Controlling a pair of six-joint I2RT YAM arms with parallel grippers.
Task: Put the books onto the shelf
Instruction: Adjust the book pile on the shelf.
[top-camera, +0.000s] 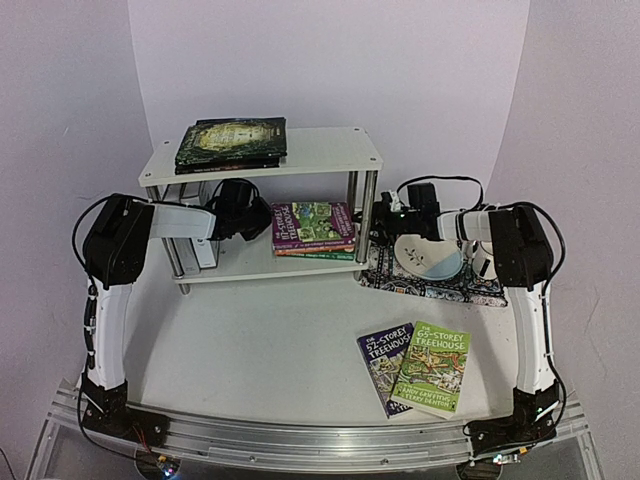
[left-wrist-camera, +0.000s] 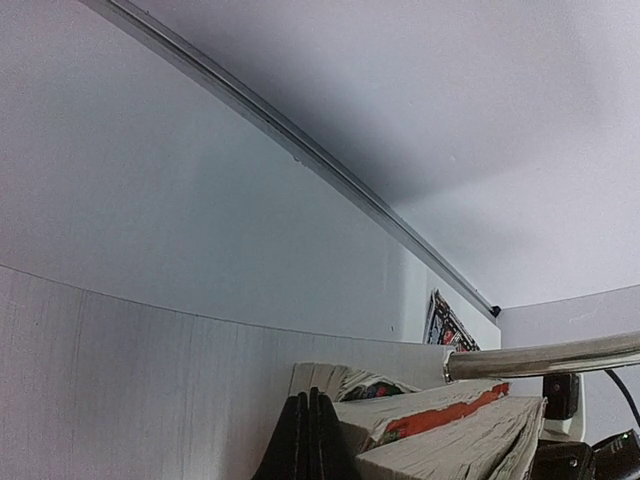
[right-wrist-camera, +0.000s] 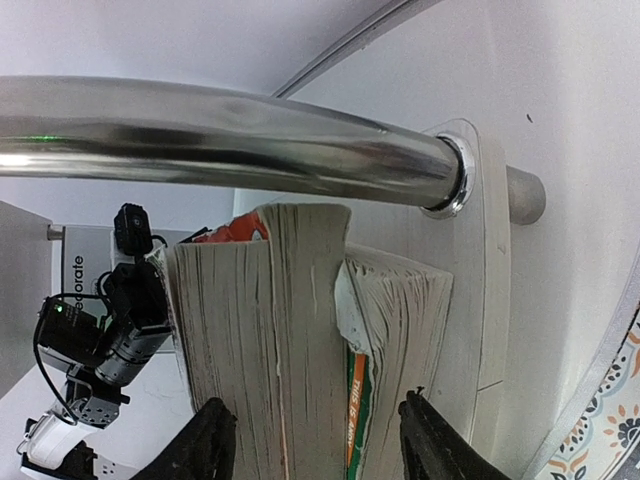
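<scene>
Left tool (left-wrist-camera: 310, 440): one, fingers pressed together, empty, inside the lower tier, left of frame.
Shelf (top-camera: 330, 150): one, white, two boards, upper centre.
Dark books (top-camera: 232, 142): two, stacked on the top board.
Paperback stack (top-camera: 313, 228): one, lying flat on the lower board; number of books unclear.
Right tool (right-wrist-camera: 320, 445): one, fingers apart astride that stack's page edges; grip cannot be told.
Loose books (top-camera: 415, 368): two, overlapping, lower right.
Mat (top-camera: 440, 288): one, carrying one bowl (top-camera: 428, 258).
Counter (top-camera: 270, 340): white; walls pale.

Gripper (right-wrist-camera: 315, 402) before the books (right-wrist-camera: 260, 320), seemingly apart
</scene>
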